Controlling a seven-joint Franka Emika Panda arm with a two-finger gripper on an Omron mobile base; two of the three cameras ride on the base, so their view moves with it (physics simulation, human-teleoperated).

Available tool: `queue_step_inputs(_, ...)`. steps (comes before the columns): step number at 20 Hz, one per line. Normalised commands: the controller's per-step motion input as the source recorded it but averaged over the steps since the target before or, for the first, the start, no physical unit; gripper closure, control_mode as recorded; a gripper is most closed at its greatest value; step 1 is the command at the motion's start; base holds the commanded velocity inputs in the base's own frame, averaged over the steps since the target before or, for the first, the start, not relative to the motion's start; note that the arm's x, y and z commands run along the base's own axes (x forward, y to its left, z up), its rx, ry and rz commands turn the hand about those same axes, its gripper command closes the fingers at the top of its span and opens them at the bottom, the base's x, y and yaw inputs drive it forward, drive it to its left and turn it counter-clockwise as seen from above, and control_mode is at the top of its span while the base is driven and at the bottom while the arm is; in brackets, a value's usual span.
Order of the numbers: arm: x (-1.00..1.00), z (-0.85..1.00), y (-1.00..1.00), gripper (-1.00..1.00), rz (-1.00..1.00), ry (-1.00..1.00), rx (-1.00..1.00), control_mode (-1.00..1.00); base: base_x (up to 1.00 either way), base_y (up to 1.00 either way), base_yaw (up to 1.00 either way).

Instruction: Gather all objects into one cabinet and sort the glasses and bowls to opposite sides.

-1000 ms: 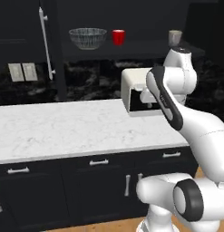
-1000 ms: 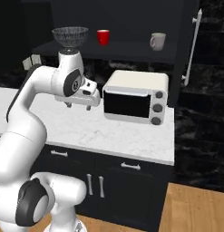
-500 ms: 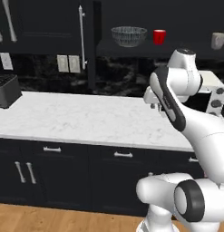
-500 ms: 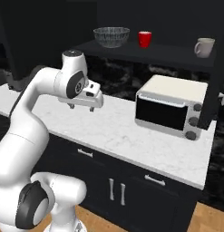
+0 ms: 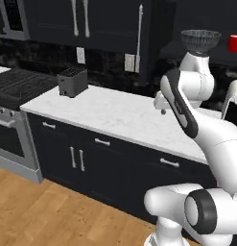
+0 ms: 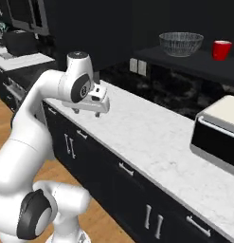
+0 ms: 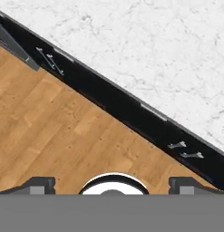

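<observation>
**A:** While the arm hangs in front of the counter, where's the task stuff?

**B:** Clear bowl [image 6: 181, 43] sits on the dark cabinet shelf [image 6: 194, 64], red cup [image 6: 221, 49] just to its right, apart from it. Left base view has the bowl [image 5: 200, 40] behind the arm's top joint, the red cup [image 5: 234, 43] at the frame edge.

**A:** Gripper?

**B:** Gripper [image 6: 92, 110] hovers above the wood floor in front of the white marble counter [image 6: 151, 137], holding nothing. Fingertips [image 7: 41, 185] stand wide apart in the hand view, so it's spread; wood floor [image 7: 63, 136] and black drawer fronts [image 7: 127, 113] below.

**A:** Surroundings?

**B:** White toaster oven [image 6: 218, 135] on the counter, well right of the gripper. Black toaster [image 5: 72, 80] at the counter's far left, stove [image 5: 14, 86] beside it.
</observation>
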Motion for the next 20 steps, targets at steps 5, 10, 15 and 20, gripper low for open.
queue_step_inputs(5, 0.00, 0.00, 0.00, -1.00, 0.00, 0.00, 0.00, 1.00, 0.07, 0.41, 0.61)
queue_step_inputs(10, 0.00, 0.00, 0.00, -1.00, 0.00, 0.00, 0.00, 1.00, 0.11, 0.46, 0.62)
queue_step_inputs(15, 0.00, 0.00, 0.00, -1.00, 0.00, 0.00, 0.00, 1.00, 0.12, 0.48, 0.62)
queue_step_inputs(20, 0.00, 0.00, 0.00, -1.00, 0.00, 0.00, 0.00, 1.00, 0.17, 0.47, 0.62)
